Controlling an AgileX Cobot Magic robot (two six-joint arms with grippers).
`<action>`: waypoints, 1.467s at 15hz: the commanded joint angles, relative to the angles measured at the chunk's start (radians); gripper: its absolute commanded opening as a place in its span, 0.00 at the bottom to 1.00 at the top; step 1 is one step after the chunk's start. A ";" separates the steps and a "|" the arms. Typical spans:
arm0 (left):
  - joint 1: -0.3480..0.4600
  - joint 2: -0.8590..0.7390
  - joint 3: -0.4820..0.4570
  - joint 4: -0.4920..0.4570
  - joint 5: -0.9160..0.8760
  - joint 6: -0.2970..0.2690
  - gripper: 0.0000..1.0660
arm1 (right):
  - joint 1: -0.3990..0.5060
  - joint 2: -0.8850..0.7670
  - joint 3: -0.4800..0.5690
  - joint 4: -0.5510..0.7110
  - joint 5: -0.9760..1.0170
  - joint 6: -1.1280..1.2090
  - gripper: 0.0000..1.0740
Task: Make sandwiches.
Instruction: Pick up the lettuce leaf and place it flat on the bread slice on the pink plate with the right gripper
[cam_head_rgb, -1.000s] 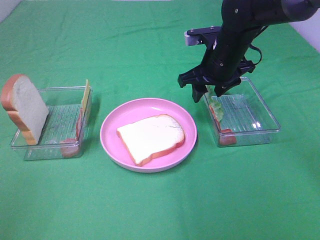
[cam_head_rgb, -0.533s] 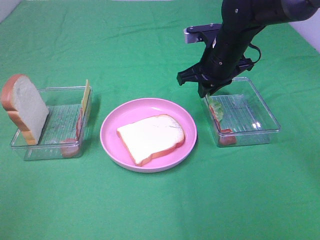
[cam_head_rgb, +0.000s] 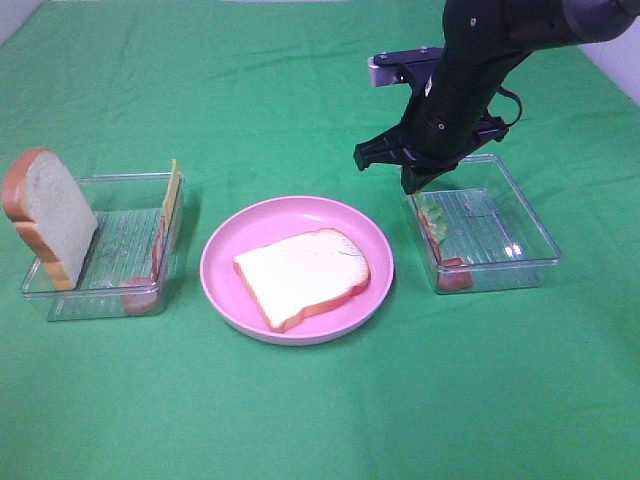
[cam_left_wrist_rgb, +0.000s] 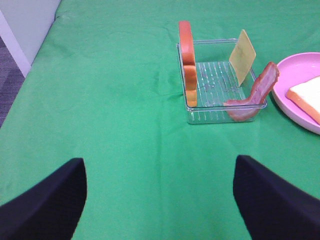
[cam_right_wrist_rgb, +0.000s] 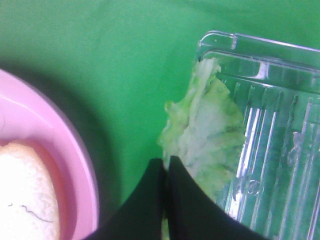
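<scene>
We see our right claw (cam_right_wrist_rgb: 165, 162) clamped on the lettuce leaf (cam_right_wrist_rgb: 210, 135), clear tray (cam_right_wrist_rgb: 280, 100) just beside it; our left claw (cam_left_wrist_rgb: 160, 200) gapes wide, holding nothing.

White bread slice (cam_head_rgb: 302, 275) flat on pink plate (cam_head_rgb: 222, 250); lettuce leaf (cam_right_wrist_rgb: 207, 135) at tray (cam_head_rgb: 510, 230) edge.

The right arm (cam_head_rgb: 480, 60) is black, with a thin black cable (cam_head_rgb: 512, 108) (and one grey block (cam_head_rgb: 381, 68)). The left gripper (cam_left_wrist_rgb: 159, 165) has fat black fingers (cam_left_wrist_rgb: 50, 200).
</scene>
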 joint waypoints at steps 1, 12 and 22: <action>0.001 -0.020 0.000 0.002 -0.009 0.001 0.72 | -0.002 -0.038 0.002 -0.024 -0.014 0.026 0.00; 0.001 -0.020 0.000 0.002 -0.009 0.001 0.72 | 0.001 -0.332 0.003 0.284 0.010 -0.153 0.00; 0.001 -0.020 0.000 0.002 -0.009 0.001 0.72 | 0.001 -0.184 0.173 1.042 0.144 -0.716 0.00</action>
